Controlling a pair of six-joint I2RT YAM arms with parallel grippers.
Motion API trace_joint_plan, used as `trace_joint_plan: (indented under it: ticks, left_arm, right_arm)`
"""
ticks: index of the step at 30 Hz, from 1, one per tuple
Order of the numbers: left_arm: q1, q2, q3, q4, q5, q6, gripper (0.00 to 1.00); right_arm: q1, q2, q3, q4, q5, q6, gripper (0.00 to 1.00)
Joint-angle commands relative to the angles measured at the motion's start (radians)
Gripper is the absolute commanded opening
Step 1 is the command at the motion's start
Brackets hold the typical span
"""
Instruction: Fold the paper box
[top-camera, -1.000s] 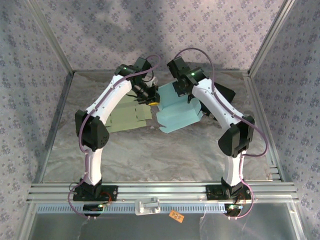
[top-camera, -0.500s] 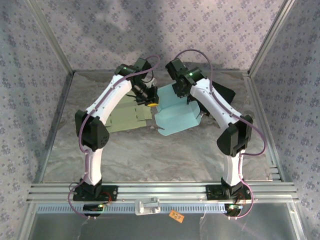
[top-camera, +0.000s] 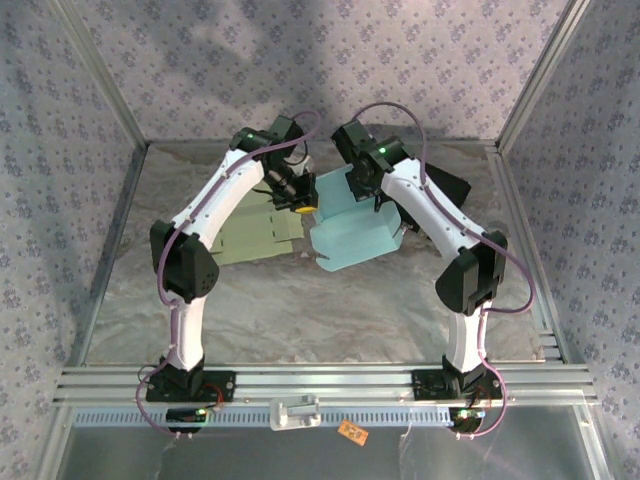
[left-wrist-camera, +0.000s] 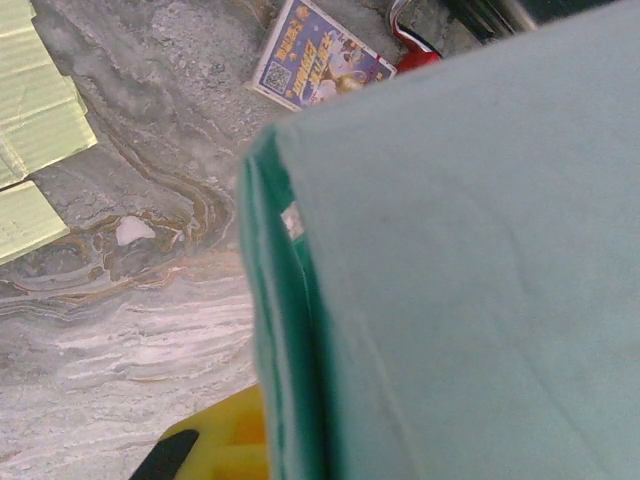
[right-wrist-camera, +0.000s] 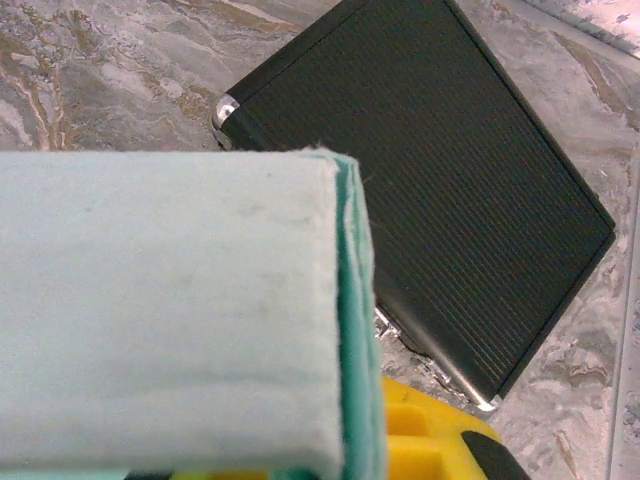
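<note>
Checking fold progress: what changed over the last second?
The right arm drew back slightly, carrying the blue paper box a little nearer. The left arm, green sheet and black case stayed put.

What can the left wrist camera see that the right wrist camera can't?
Left wrist camera, not the right wrist one: flat pale green cardboard and a colorful picture card lying on the marble table. Right wrist camera, not the left wrist one: a black ribbed case. Both: the blue-green paper box up close, the marble table, and a bit of yellow finger at the bottom.
</note>
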Motion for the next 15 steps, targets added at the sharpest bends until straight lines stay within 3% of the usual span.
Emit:
trace_joint_plan:
  ticks: [1,5,8,10,12,15]
  left_arm:
    - [-0.005,-0.020,0.039,-0.010,0.019,-0.001,0.00]
    - [-0.005,-0.018,0.039,-0.006,0.020,-0.008,0.00]
    - [-0.005,-0.018,0.038,-0.010,0.015,-0.007,0.00]
    - [-0.005,-0.018,0.037,-0.010,0.017,-0.006,0.00]
    - [-0.005,-0.017,0.035,-0.010,0.017,-0.003,0.00]
    - [-0.006,-0.014,0.031,-0.008,0.017,-0.002,0.00]
  right_arm:
    - [0.014,-0.011,0.008,-0.049,0.085,0.020,0.00]
    - [0.022,-0.010,0.015,-0.068,0.079,0.034,0.00]
    - [0.017,-0.028,0.011,-0.067,0.037,0.036,0.24]
    - [0.014,-0.050,-0.006,-0.048,0.003,0.030,0.29]
    - [0.013,-0.059,-0.016,-0.036,-0.023,0.029,0.26]
    - [0.013,-0.046,-0.006,-0.039,-0.024,0.036,0.03]
